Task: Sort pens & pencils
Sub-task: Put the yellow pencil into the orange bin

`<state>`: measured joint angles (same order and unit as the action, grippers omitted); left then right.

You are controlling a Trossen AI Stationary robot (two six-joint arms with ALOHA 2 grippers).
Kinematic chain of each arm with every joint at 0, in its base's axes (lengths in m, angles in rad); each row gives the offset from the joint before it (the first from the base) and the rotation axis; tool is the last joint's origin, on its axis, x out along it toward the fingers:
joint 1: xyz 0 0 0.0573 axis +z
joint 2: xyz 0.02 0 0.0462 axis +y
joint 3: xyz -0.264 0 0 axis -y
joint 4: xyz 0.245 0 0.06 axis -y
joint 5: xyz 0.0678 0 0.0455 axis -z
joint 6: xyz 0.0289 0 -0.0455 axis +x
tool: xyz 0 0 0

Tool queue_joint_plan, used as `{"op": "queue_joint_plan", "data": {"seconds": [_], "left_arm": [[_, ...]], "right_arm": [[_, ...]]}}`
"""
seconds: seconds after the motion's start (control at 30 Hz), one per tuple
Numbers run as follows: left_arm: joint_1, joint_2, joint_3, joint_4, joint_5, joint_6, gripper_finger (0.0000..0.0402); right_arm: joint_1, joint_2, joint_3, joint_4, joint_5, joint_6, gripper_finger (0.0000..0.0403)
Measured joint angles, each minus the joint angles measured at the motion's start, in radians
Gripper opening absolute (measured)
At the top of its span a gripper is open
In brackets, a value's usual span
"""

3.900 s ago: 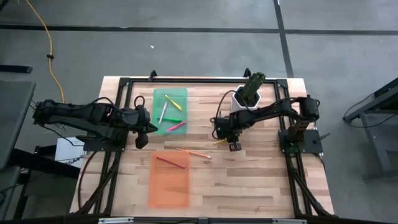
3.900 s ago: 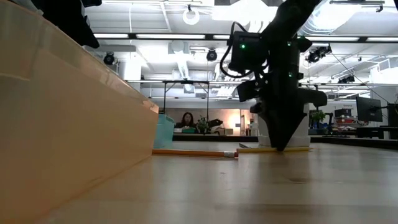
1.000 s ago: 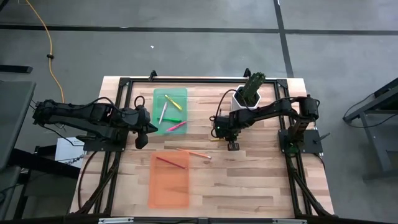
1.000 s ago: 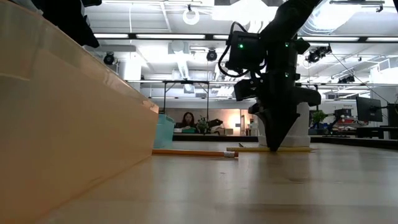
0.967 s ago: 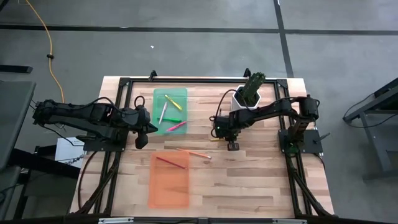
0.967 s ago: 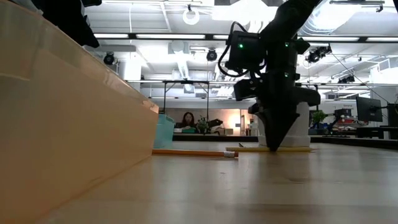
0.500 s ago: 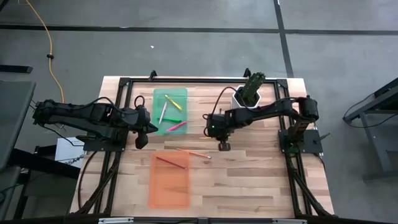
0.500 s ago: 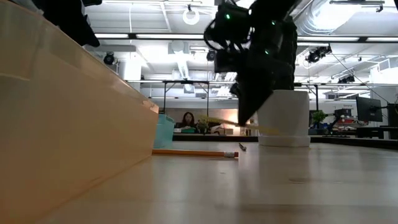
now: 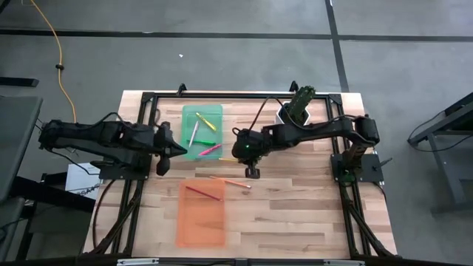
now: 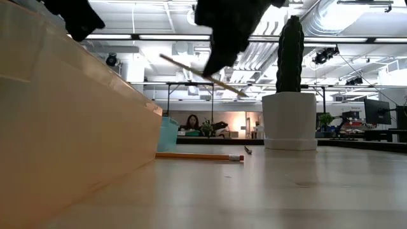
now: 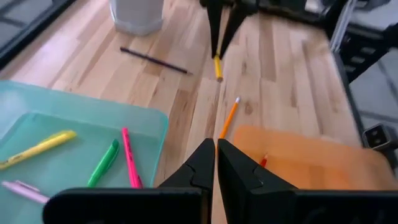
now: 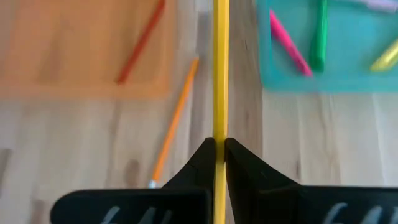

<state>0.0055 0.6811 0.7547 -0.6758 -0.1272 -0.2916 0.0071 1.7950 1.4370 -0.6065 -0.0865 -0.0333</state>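
Pinching a thin yellow wooden pencil (image 12: 220, 74) in my right claw (image 12: 219, 148), I hang over pale wood-plank table (image 12: 323, 137); orange pencil (image 12: 175, 118) lies just beside, bright-lit workshop beyond.

Even, diffuse overhead light covers the worktop (image 9: 295, 214) in the high view; shadows beneath the arms are soft and short. In the low view, ceiling lamps (image 10: 196, 16) in the room behind glare brightly, leaving the right gripper (image 10: 222, 38) a dark silhouette, motion-blurred along with its yellow pencil (image 10: 203, 75). The near wall of the orange tray (image 10: 70, 127) looms large and out of focus. The right wrist view is smeared throughout by motion; the left wrist view is softer towards its far edge.
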Motion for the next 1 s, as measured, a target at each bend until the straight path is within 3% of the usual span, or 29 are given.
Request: {"op": "queue_joint_plan", "data": {"seconds": [0.5, 0.87, 1.0], "left_arm": [[0.0, -0.273, 0.0, 0.071, 0.035, 0.019, 0.0011], [0.0, -0.27, 0.0, 0.216, 0.093, 0.067, 0.0118], [0.0, -0.264, 0.001, 0.287, 0.085, 0.102, 0.0134]], "right_arm": [[0.07, -0.001, 0.151, 0.183, 0.041, 0.138, 0.0006], [0.098, -0.002, 0.187, 0.423, 0.093, 0.245, 0.0007], [0.106, -0.002, 0.187, 0.481, 0.124, 0.268, 0.0006]]}}
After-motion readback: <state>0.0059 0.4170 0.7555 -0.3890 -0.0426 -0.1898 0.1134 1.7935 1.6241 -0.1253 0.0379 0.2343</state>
